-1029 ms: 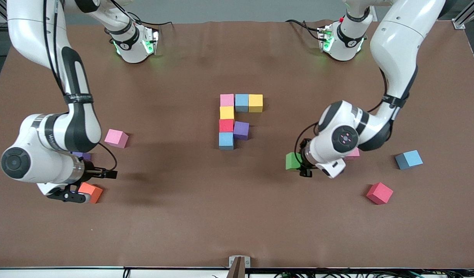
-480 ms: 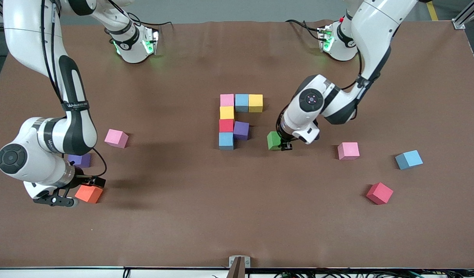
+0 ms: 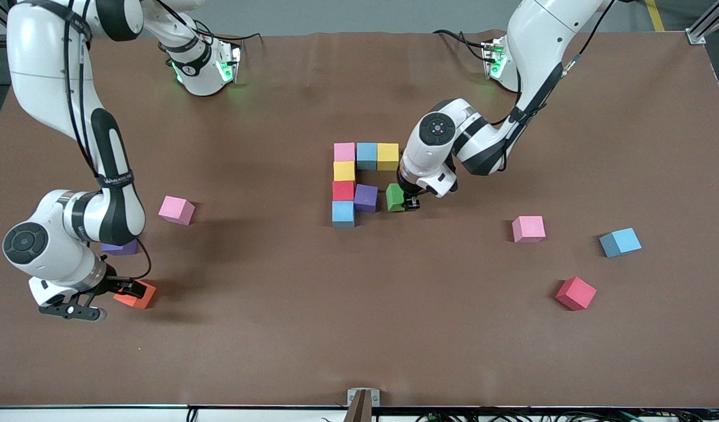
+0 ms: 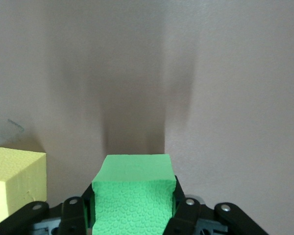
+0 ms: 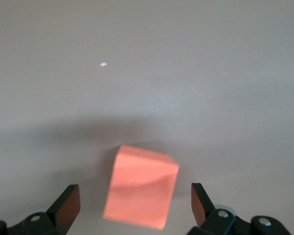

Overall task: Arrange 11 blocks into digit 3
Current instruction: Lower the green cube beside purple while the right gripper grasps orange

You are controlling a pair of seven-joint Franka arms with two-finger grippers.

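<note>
The green block point(image 3: 395, 197), pinched in the left claw point(image 3: 407, 202), is just at 3 o'clock of the purple block point(image 3: 366, 197) in the unfinished figure. It looks light, soft foam, so a hold on two flat opposite sides suits it. The right claw point(image 3: 101, 296), spread wide, hangs over the orange block point(image 3: 135, 294) at the bench point(image 3: 359, 351) edge.

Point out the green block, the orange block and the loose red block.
green block point(image 4: 132, 196), left wrist view, its textured face between the claw fingers
orange block point(image 5: 141, 186), right wrist view, middle of its top
loose red block point(image 3: 576, 293), front view, its top face
</note>
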